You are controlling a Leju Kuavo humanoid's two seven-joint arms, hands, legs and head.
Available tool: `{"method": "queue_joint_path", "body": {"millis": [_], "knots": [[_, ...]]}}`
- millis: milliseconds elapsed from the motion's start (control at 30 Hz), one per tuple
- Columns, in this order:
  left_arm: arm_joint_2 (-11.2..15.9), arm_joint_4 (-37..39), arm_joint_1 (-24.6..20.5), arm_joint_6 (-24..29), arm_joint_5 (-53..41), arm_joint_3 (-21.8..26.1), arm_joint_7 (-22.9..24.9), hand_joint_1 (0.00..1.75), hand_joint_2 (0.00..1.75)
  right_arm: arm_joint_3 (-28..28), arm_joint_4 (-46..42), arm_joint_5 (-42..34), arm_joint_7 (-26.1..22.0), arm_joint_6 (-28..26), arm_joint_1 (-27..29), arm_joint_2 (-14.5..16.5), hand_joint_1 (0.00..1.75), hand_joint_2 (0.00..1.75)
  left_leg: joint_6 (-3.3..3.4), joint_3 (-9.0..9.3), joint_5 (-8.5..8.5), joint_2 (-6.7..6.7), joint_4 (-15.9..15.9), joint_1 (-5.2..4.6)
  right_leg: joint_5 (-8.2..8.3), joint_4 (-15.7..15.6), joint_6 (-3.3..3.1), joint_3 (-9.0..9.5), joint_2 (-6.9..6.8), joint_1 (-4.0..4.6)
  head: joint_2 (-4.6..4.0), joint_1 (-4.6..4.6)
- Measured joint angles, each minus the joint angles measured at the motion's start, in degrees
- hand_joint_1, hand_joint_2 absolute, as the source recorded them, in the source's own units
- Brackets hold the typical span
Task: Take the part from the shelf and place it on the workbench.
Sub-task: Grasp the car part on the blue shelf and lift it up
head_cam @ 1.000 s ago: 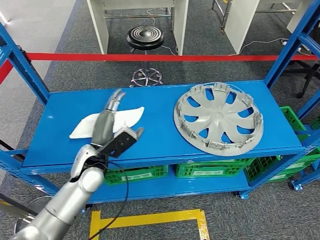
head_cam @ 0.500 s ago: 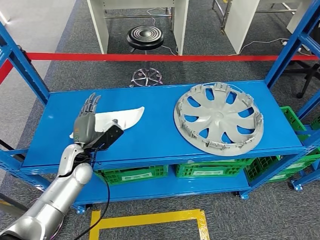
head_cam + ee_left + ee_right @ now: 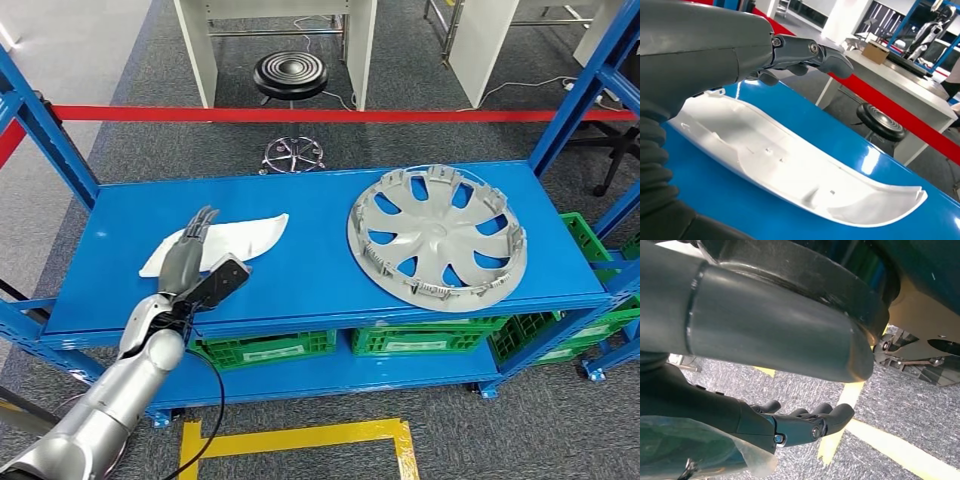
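Note:
A white curved plastic part (image 3: 234, 238) lies flat on the blue top shelf (image 3: 317, 290), towards its left side. My left hand (image 3: 185, 258) hovers over the part's left end, fingers slightly bent and close together, holding nothing. The left wrist view shows the part (image 3: 791, 172) close below those fingers (image 3: 810, 50), with a gap between them. My right hand (image 3: 802, 425) hangs low over grey carpet, fingers slightly curled with nothing in them.
A silver wheel cover (image 3: 436, 236) lies on the right half of the same shelf. Green crates (image 3: 423, 340) sit on the lower level. Blue uprights (image 3: 45, 130) frame the rack. Behind it run a red barrier tape (image 3: 302, 115) and a black stool (image 3: 290, 75).
My left hand swung left from the part's middle towards its left end, then drifted back slightly right and lower over it. The part and the wheel cover have stayed put.

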Motion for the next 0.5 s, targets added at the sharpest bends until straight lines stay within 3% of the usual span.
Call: {"method": "queue_joint_path", "body": {"millis": [167, 500], "knots": [[0.0, 0.5, -0.1, 0.0, -1.6, 0.0, 0.5, 0.00, 1.75, 0.0, 0.0, 0.4, 0.4, 0.8, 0.0, 0.0, 0.00, 0.00, 0.00, 0.00, 0.00, 0.00, 0.0, 0.00, 0.00, 0.0, 0.00, -0.01, 0.00, 0.00, 0.00, 0.00], [0.3, 4.6, -2.8, 3.3, -11.2, -0.4, 8.8, 0.00, 1.75, 0.0, 0.0, 0.8, 0.0, 1.7, 0.0, 0.0, 0.00, 0.00, 0.00, 0.00, 0.00, 0.00, 0.0, 0.00, 0.00, 0.0, 0.00, 0.00, 0.00, 0.00, 0.00, 0.00]]}}
